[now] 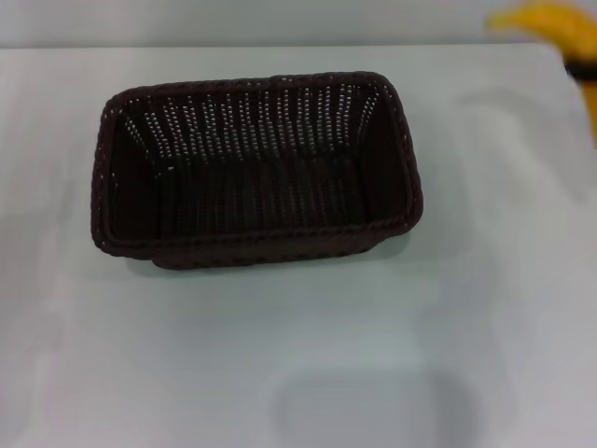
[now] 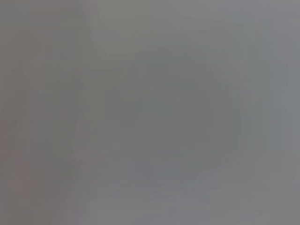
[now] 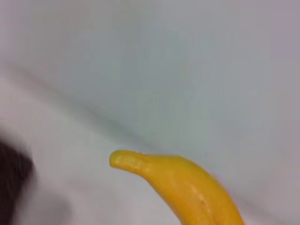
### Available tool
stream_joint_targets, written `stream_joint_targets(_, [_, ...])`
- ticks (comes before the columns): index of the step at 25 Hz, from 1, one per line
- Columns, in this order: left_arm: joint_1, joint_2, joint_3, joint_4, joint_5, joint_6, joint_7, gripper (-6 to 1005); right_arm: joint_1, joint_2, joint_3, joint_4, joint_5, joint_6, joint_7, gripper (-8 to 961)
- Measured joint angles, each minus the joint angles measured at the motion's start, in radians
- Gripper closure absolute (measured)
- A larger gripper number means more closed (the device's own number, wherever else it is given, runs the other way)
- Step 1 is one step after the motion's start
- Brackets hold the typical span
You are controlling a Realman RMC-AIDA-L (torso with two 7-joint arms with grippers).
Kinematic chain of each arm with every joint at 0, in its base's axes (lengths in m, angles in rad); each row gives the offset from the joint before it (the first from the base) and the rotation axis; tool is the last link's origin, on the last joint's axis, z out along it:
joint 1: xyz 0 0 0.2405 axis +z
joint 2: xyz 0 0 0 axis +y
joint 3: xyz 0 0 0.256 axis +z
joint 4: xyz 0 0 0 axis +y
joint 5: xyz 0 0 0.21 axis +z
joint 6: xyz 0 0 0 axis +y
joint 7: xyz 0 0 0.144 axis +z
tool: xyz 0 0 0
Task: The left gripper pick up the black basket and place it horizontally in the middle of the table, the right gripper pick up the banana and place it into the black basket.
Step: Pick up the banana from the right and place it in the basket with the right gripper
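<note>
The left claw does not show itself in any view, so whether the left gripper is spread or pressed together cannot be told; the right gripper is partly closed on the banana.

From the head view, the black basket point(image 1: 256, 173) sits long side across, near the middle of the table point(image 1: 298, 355) — by the look of it already set where the task wants it, mouth up and empty, ready to take the fruit. Its woven wicker walls slant outward under a braided rim, and light pricks through the far wall. The banana point(image 1: 550, 23) is a yellow patch at the far right corner, well apart from the basket; it hangs held in the right gripper.

The left wrist view offers only flat grey, nothing to name.

In the right wrist view the banana point(image 3: 187, 187) fills the near foreground — smooth, curved, tapering to a blunt tip. A dark edge to one side is probably the basket.
</note>
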Motion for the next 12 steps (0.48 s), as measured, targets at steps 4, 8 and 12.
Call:
stream_joint_targets(4, [-0.008, 0.000, 0.001, 0.000, 0.002, 0.000, 0.000, 219, 0.022, 0.000, -0.016, 0.087, 0.379, -0.099, -0.279, 443])
stream_joint_targets(8, [-0.020, 0.000, 0.001, 0.000, 0.003, 0.000, -0.001, 219, 0.086, 0.002, -0.071, 0.197, 0.570, -0.101, -0.492, 437])
stream_joint_targets(12, [-0.024, -0.002, 0.001, 0.000, 0.003, 0.000, -0.001, 219, 0.175, 0.002, -0.150, 0.346, 0.664, -0.095, -0.651, 432])
